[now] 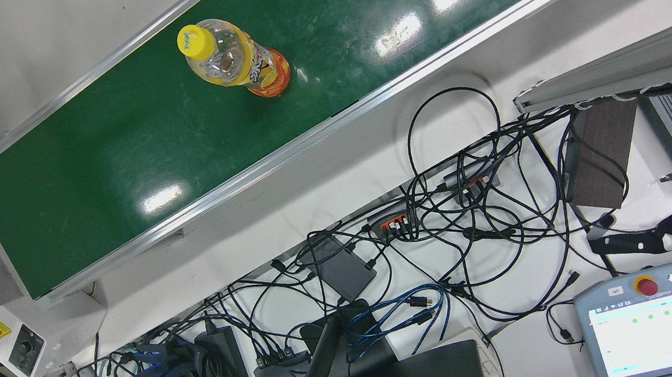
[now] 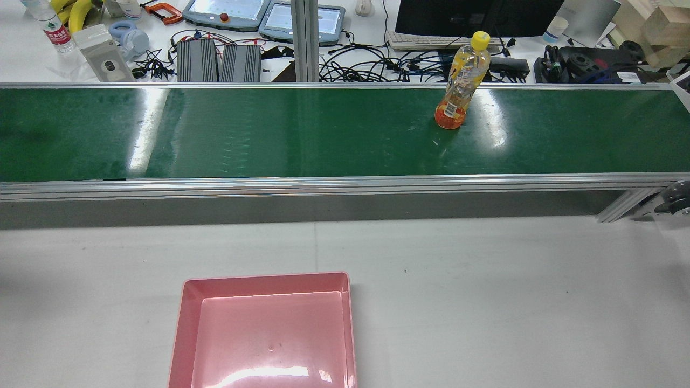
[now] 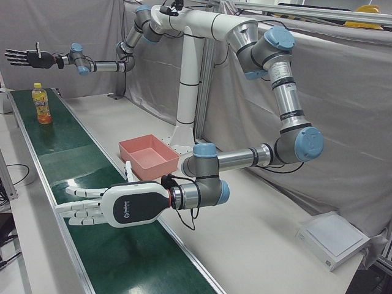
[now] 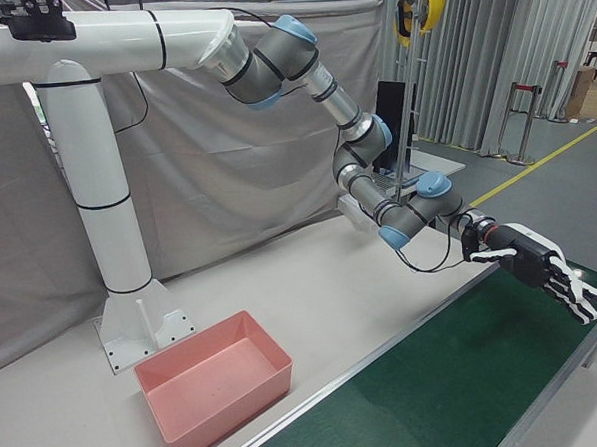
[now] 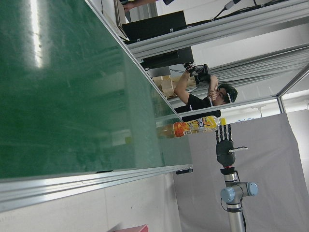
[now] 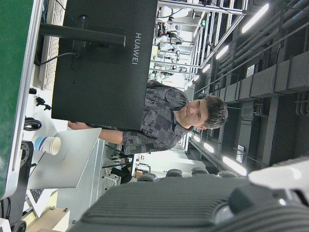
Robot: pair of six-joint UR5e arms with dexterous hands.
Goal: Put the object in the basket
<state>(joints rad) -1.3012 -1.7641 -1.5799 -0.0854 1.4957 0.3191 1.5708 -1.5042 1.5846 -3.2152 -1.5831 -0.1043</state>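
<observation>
Right hand [image 4: 536,267] faces monitor [image 6: 104,63] marked "HUAWEI".

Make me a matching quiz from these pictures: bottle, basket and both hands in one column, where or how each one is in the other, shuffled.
A. bottle
B. basket
C. left hand
D. right hand

1. open, low over the belt
2. upright on the belt
3. open, raised away from the bottle
4. empty, on the table

Pairs: A-2, B-4, C-1, D-3.
</observation>
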